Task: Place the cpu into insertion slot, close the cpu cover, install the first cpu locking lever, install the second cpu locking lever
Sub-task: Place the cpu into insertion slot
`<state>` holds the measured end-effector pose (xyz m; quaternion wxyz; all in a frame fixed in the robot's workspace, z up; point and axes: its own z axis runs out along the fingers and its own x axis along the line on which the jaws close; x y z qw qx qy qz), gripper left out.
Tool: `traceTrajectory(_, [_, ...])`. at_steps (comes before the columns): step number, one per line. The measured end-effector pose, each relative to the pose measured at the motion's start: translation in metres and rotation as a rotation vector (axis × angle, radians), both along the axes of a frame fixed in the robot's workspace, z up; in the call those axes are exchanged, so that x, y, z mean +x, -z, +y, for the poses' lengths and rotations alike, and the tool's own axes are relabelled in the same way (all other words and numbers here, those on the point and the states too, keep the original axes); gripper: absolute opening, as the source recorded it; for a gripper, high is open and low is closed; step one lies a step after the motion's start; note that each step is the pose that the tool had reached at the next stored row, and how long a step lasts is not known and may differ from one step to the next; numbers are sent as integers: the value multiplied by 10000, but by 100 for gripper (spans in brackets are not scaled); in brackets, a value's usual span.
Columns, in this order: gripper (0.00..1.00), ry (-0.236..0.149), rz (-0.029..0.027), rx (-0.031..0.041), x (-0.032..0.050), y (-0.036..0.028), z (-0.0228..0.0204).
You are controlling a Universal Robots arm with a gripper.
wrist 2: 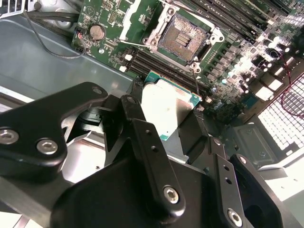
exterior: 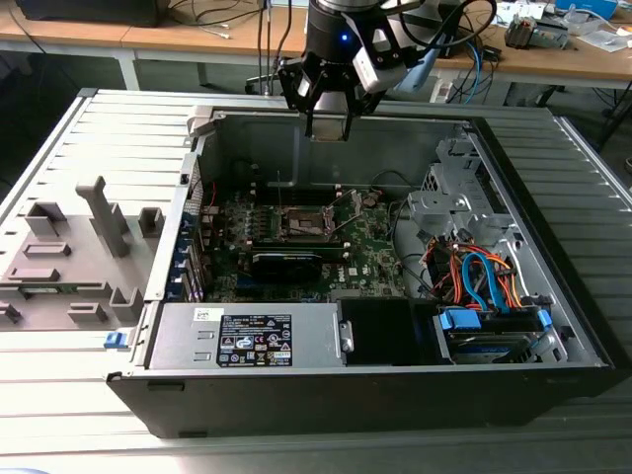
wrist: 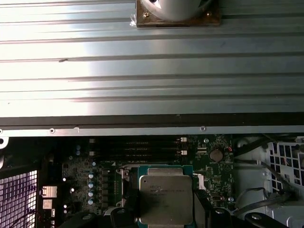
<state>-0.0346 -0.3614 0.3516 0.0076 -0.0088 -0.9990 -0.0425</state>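
The gripper (wrist 2: 164, 118) is clamped on the cpu (wrist 2: 170, 105), holding it in the air above the green board (wrist 2: 107, 16), not yet seated. Beyond it the insertion slot (wrist 2: 183, 38) lies bare, with the cpu cover (wrist 2: 134, 21) apparently swung open beside it. By my reading, placing the chip, closing the cover and setting both levers all remain.

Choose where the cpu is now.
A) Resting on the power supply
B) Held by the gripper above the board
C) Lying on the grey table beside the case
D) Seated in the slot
B: in the second wrist view the cpu sits clamped between the fingers of the gripper above the board, and the slot lies empty.
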Motion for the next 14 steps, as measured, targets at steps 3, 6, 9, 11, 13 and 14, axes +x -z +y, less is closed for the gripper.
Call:
traceTrajectory(3, [55, 0, 0, 0, 0, 3, -10])
traceTrajectory(6, [55, 0, 0, 0, 0, 6, -18])
traceTrajectory(9, [55, 0, 0, -1, 0, 8, -27])
traceTrajectory(11, [55, 0, 1, 0, 0, 9, -31])
traceTrajectory(13, [55, 0, 0, 0, 0, 10, -37])
traceTrajectory(14, [55, 0, 0, 1, 0, 12, -41])
